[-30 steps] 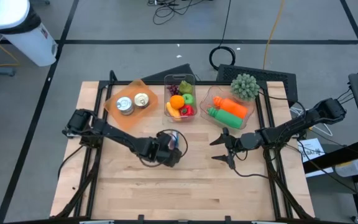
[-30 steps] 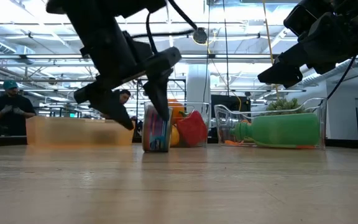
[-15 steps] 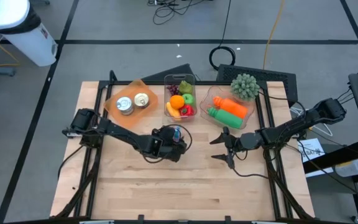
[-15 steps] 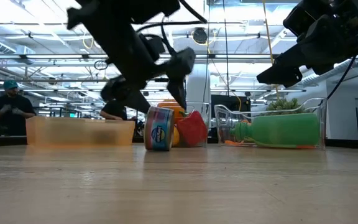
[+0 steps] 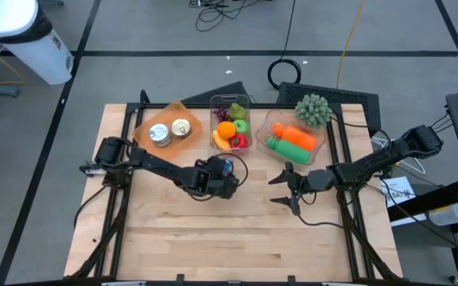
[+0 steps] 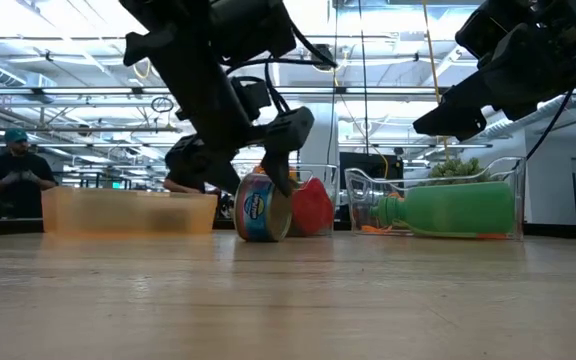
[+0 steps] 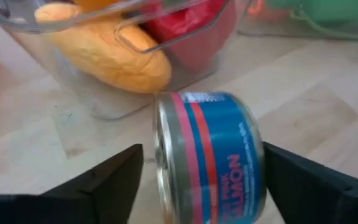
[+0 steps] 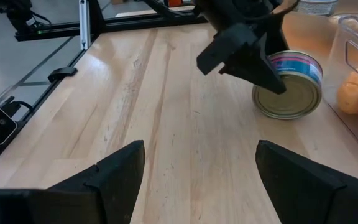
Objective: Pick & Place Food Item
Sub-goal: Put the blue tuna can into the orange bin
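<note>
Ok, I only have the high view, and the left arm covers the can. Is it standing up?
Observer: No. In the low view the can is tipped off its base, leaning on its side on the table.
Operator: Is the left claw around it?
Observer: Yes. The left wrist view shows the left claw open, with one finger at each flat end of the can.
Operator: And how high is the right claw?
Observer: In the low view the right claw hangs well above the table, and its own wrist view shows it open and empty.
</note>
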